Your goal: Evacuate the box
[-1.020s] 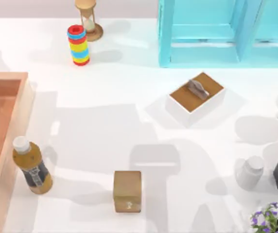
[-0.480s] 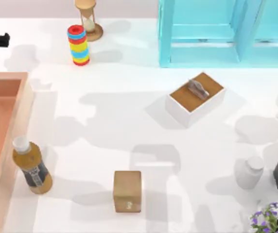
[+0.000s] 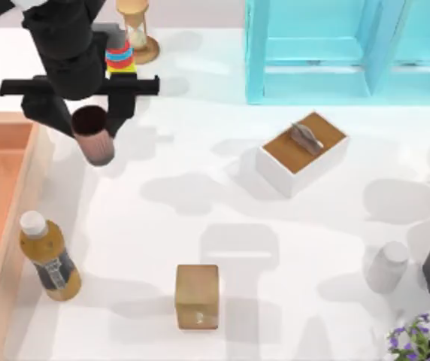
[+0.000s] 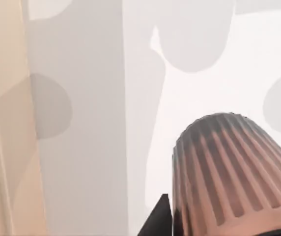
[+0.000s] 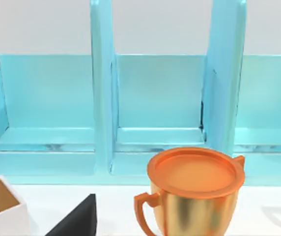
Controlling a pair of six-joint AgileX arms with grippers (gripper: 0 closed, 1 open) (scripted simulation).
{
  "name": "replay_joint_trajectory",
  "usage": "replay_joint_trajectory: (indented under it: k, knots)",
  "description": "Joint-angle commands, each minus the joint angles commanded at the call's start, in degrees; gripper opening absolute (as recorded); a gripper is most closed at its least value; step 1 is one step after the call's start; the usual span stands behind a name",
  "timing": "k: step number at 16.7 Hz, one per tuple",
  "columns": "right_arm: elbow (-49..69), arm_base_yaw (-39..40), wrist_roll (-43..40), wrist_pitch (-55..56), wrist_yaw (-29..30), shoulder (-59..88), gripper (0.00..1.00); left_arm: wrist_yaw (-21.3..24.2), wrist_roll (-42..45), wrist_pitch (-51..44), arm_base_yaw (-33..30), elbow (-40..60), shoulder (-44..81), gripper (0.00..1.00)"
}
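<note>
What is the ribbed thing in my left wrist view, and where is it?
Observer: A dark cup, held in the left gripper above the table, just right of the box.
Operator: What stands nearest to it?
Observer: A bottle, upright beside the box's wall.
Operator: And the right arm?
Observer: Its wrist view faces a blue shelf and an orange-lidded mug.

The left arm [image 3: 68, 45] is matte black and bulky, a blocky body with a flat black crossbar. The left gripper [image 3: 91, 120] has black fingers; a black wedge-shaped finger [image 5: 76, 219] of the right gripper shows too.
</note>
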Motion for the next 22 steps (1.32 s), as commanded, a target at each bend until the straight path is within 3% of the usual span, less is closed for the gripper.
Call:
replay_joint_trajectory:
  k: [4, 21, 22]
  knots:
    - [0.00, 0.00, 0.00, 0.00, 0.00, 0.00, 1.00, 0.18, -4.01, -0.23, -4.36, -1.95, 1.97, 0.00]
    - [0.00, 0.00, 0.00, 0.00, 0.00, 0.00, 1.00, 0.20, -3.87, 9.12, -4.25, -9.51, 3.75, 0.00]
    - [0.00, 0.00, 0.00, 0.00, 0.00, 0.00, 1.00, 0.20, -3.87, 9.12, -4.25, -9.51, 3.75, 0.08]
